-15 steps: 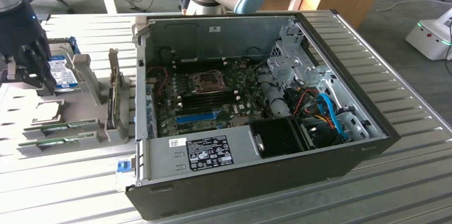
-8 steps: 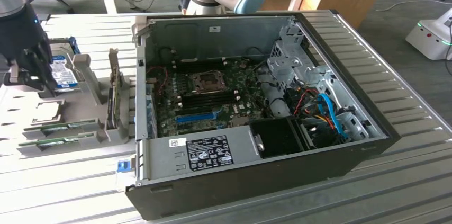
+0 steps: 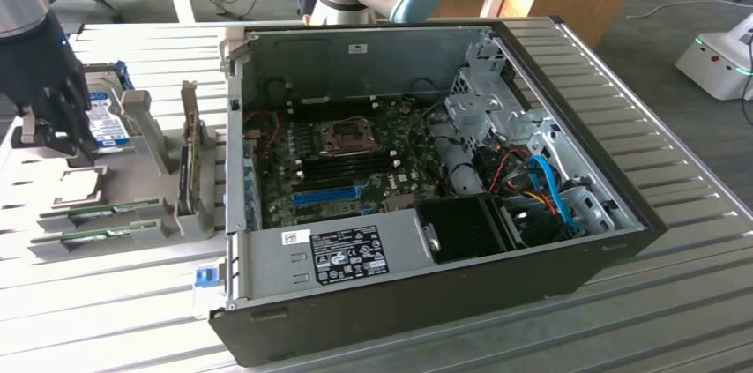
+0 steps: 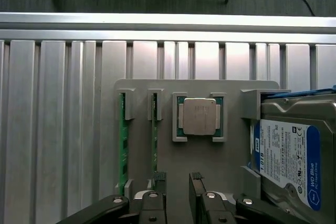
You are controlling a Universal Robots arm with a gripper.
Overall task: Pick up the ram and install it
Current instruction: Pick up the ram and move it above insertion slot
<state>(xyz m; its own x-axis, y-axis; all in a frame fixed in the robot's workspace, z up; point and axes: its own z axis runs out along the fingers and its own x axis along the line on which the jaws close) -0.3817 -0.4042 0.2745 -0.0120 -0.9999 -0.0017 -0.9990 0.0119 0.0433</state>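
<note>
Wrist view: gripper held open above tray, nothing gripped. Ram seated on edge in tray slot, off-centre from gripper gap. Risk judged: with misalignment uncorrected, stick could be struck, not straddled.

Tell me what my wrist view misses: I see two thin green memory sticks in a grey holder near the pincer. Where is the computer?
Observer: An open black computer case lies to the exterior view's right of the grey holder, its green motherboard exposed.
Operator: Anything standing between them?
Observer: A tall grey-green expansion card stands upright in the holder, between the thin green memory sticks and the case.
</note>
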